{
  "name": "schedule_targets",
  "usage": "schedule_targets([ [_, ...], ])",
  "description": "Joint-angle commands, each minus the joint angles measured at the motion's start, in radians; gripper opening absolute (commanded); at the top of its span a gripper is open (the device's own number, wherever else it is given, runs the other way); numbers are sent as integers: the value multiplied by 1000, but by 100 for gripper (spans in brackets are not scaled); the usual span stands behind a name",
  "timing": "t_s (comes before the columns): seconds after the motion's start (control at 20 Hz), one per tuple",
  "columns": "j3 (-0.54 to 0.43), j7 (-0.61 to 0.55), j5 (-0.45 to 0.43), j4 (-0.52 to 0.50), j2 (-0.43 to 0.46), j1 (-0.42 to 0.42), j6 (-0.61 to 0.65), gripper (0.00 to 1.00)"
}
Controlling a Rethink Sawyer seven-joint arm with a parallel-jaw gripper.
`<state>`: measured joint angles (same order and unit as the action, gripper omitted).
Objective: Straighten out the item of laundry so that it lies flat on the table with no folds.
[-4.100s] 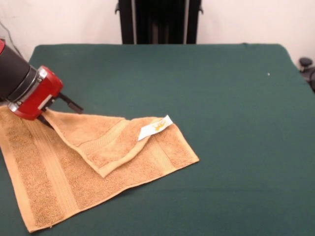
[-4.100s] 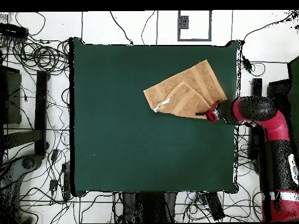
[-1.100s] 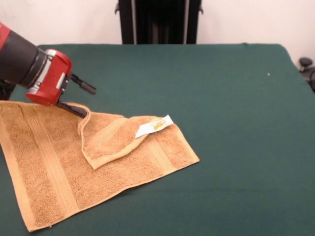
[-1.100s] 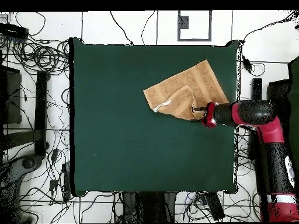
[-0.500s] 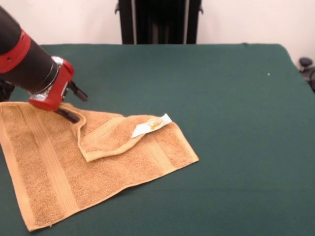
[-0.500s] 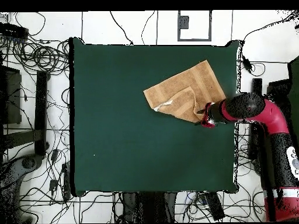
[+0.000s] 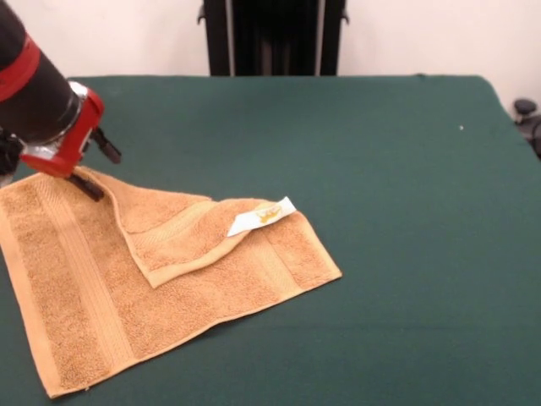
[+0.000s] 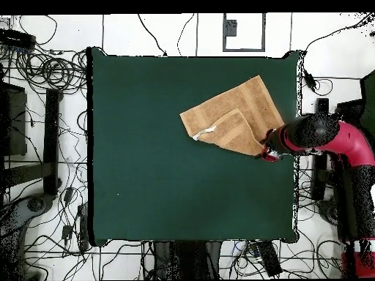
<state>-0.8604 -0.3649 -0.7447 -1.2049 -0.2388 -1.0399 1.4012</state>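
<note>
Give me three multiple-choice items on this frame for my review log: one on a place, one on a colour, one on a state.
1. Where does the gripper sit?
A. At the towel's far corner
B. Over the bare table centre
C. Off the table entirely

2. What colour is the table top?
A. Grey
B. Dark green
C. White

3. How does the towel lie?
A. Fully flat
B. Rolled into a tube
C. With one flap folded over, white tag showing

Answers: 1 A, the gripper touches the towel's corner in the front view. 2 B, green cloth fills both views. 3 C, a flap lies doubled over the towel's middle.
</note>
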Motion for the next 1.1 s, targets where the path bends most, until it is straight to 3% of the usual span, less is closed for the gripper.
schedule_targets([
  [0.05, 88, -23, 74, -77, -13, 29, 97, 100],
  [0.4, 95, 50, 117, -107, 16, 4, 99, 100],
  [0.75, 115, -4, 79, -63, 49, 32, -10, 100],
  [1.1, 72, 3, 105, -69, 54, 7, -124, 100],
])
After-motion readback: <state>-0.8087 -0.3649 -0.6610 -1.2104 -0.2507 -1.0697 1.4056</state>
